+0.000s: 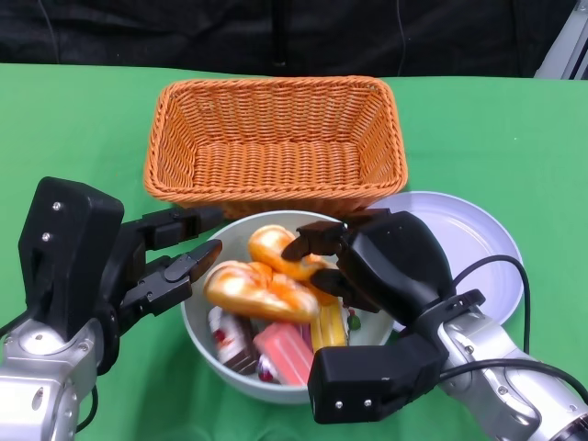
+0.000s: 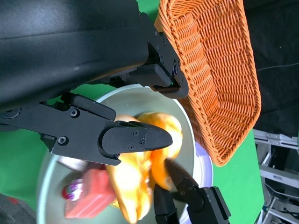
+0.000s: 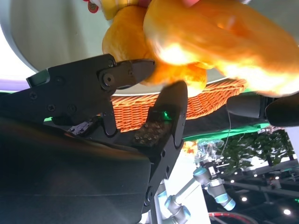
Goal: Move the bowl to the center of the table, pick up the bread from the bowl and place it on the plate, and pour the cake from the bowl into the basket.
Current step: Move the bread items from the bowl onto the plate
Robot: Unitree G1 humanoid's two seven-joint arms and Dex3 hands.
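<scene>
Nearest me, at the lower right of the head frame, my right hand (image 1: 354, 266) reaches into the pale round bowl (image 1: 197, 340) from the right. Its fingers (image 1: 312, 241) are part-open and curled at the far golden glazed bread roll (image 1: 276, 250). In the right wrist view the fingertips sit against that roll's underside, but I cannot tell whether they grip it or only touch it.

At the lower left my left hand (image 1: 161, 262) hovers at the bowl's left rim, fingers apart and holding nothing; one fingertip points at the nearer bread roll (image 1: 253, 289).

The relation that matters: the rolls lie just left of my right fingers, at fingertip level, so the right hand is the nearer one for the pick. I judge the nearer roll's long axis to run from centre-left toward lower right of the frame, roughly across my right fingers' reach. The plate lies on the right side too, which favours the same arm.

I count two bread rolls, lying on top of the other things. Under them lie a pink wrapped cake slice (image 1: 285, 354), a yellow piece (image 1: 329, 326) and a dark chocolate piece (image 1: 241, 356); other small items are half hidden, so I will not total them.

Further back, at centre right, is one white round plate (image 1: 469, 234), partly behind my right hand. Furthest, at upper centre, sits one orange woven rectangular basket (image 1: 276, 138), just behind the bowl, on the green desk (image 1: 514, 129).
</scene>
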